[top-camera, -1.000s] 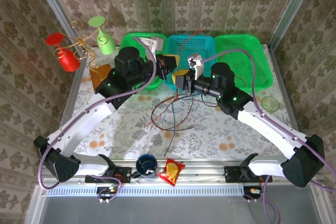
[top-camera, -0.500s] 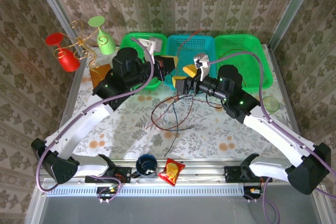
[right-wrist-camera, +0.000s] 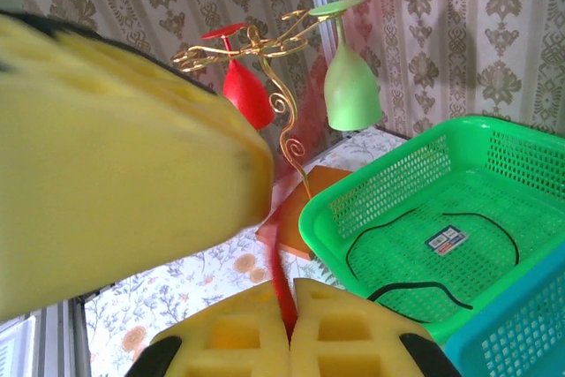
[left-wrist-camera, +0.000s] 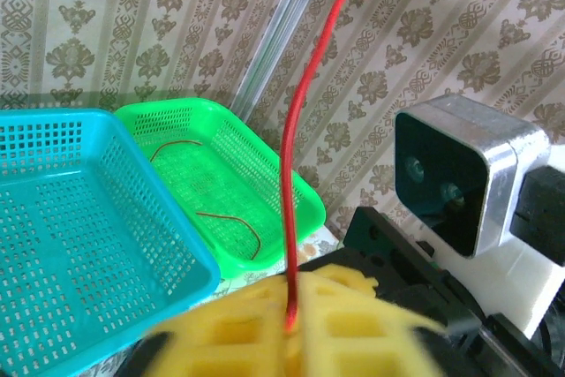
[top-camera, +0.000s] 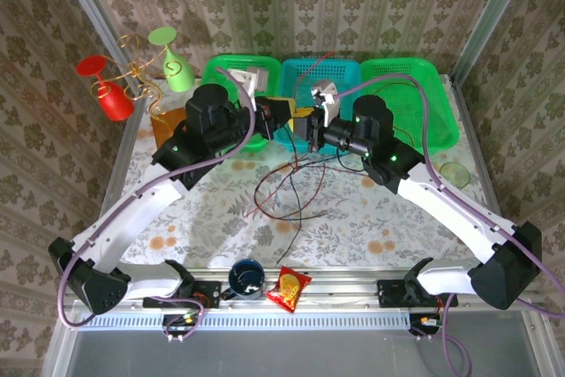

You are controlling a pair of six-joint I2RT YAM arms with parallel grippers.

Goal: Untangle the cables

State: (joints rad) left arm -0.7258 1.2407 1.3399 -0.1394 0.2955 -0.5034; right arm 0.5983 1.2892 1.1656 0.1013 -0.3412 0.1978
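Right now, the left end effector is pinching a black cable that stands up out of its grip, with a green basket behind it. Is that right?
Not quite: the cable is red, not black. The left wrist view shows the left end effector pinching a red cable that stands up out of its grip, with a green basket behind it.

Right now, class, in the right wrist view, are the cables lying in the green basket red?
No, the cables lying in the green basket are black.
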